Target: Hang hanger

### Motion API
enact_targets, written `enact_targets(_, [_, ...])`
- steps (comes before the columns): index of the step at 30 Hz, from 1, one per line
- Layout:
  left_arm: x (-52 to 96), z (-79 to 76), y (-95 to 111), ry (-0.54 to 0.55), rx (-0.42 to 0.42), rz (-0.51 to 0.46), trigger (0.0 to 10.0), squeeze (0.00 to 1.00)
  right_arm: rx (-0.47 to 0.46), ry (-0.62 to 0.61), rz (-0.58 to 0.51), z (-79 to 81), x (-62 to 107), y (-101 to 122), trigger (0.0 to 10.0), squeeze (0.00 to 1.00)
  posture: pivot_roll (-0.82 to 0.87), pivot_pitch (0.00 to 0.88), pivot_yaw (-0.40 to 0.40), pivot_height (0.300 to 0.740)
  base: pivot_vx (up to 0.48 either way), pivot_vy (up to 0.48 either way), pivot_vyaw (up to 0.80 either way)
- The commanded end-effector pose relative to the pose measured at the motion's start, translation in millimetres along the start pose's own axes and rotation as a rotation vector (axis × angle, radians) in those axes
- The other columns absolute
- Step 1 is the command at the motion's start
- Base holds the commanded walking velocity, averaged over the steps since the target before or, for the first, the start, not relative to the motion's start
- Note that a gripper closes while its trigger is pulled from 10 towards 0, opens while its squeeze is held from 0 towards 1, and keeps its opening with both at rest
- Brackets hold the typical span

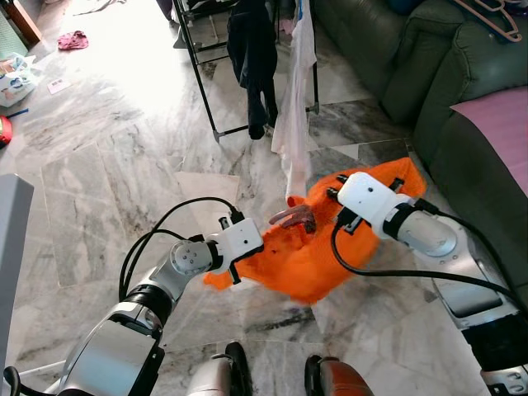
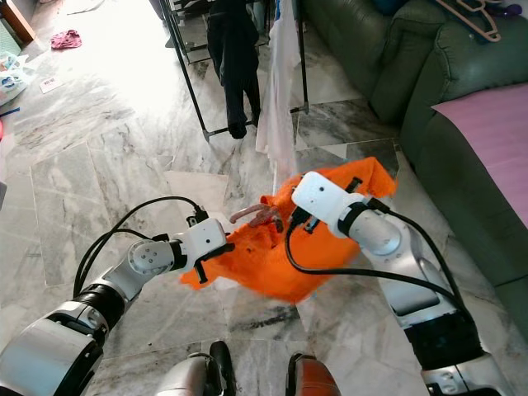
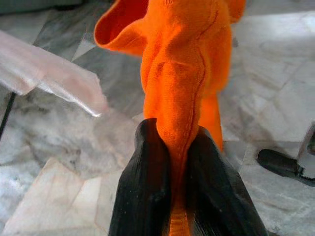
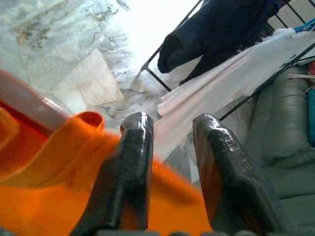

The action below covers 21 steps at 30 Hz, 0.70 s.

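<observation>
Midway: orange garment (image 1: 318, 256) with pink hanger (image 1: 290, 217) held above the marble floor (image 1: 99, 190), short of the clothes rack (image 1: 206, 74).
Left gripper (image 3: 176, 162) pinches a fabric fold; right gripper (image 4: 170, 147) fingers stand spread above the cloth. Likely risk: the hanger slips out, since only cloth is gripped.

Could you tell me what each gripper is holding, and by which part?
Left gripper pinches a bunched fold at the edge of the orange cloth garment. Right gripper is open above the garment, gripping nothing.
</observation>
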<state>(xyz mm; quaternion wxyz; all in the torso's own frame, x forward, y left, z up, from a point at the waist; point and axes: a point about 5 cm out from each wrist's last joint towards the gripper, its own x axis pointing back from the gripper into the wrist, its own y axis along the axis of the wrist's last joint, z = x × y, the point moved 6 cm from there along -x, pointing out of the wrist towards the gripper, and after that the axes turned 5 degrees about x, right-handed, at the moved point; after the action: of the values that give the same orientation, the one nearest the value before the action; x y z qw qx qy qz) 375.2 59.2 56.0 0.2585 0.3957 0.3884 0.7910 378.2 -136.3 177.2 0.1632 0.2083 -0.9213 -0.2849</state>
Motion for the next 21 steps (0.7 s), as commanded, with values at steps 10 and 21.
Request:
enact_targets(10, [4.8, -20.4, 0, -0.151, -0.06, -0.028, 0.0, 0.0, 0.028, -0.036, -0.037, -18.2, 11.7, 2, 10.0, 1.0, -0.15, 0.238, 0.075, 0.74, 0.0, 0.0, 0.0])
enact_targets(21, [9.4, -5.2, 5, -0.146, -0.112, -0.01, 0.0, 0.0, -0.007, 0.128, -0.094, -16.4, 44.6, 7, 10.0, 1.0, -0.16, 0.235, 0.083, 0.74, 0.0, 0.0, 0.0])
